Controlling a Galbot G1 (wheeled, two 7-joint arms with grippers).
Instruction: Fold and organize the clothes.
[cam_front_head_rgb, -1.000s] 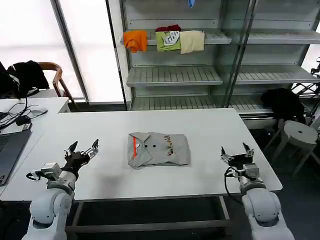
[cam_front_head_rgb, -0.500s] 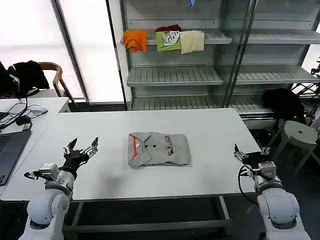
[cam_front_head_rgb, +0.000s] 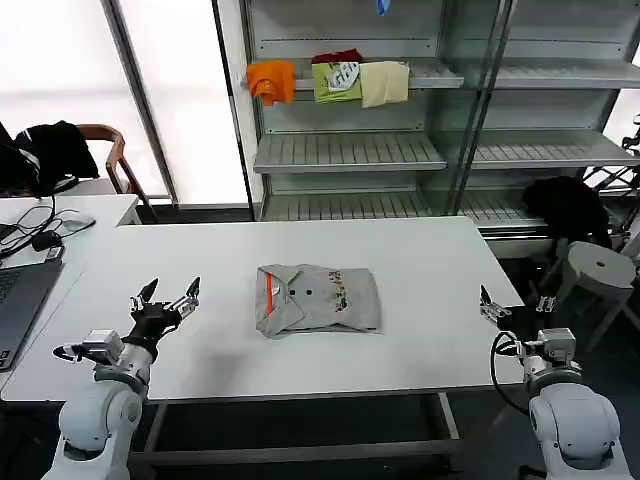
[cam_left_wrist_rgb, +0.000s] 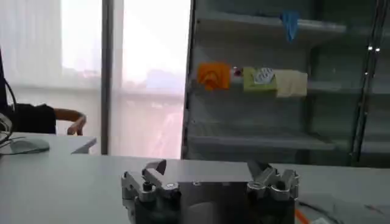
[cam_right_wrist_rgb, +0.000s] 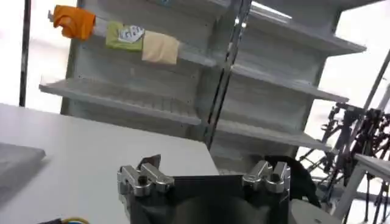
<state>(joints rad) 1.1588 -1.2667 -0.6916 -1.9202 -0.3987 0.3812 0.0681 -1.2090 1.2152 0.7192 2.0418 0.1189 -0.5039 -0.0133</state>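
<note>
The grey short-sleeved shirt (cam_front_head_rgb: 318, 298) lies folded into a compact rectangle in the middle of the white surface (cam_front_head_rgb: 420, 260), chest print up and the orange neck patch showing at its left end. Over the last second I have pulled my right tool (cam_front_head_rgb: 513, 306) back from a spot above the surface to the shirt's right; it now hangs at the right edge, well apart from the cloth, jaws spread wide and holding nothing. My left tool (cam_front_head_rgb: 167, 297) has hardly moved: it hovers above the surface off the shirt's left side, also wide and empty, with bare surface between it and the fabric. The shirt has kept its shape and place through all three glances. I read this as the fold being finished and both arms retreating. On the shelf (cam_front_head_rgb: 440, 75) behind, orange, green and cream garments already sit in a row, so moving this shirt somewhere tidy may be what remains.
</note>
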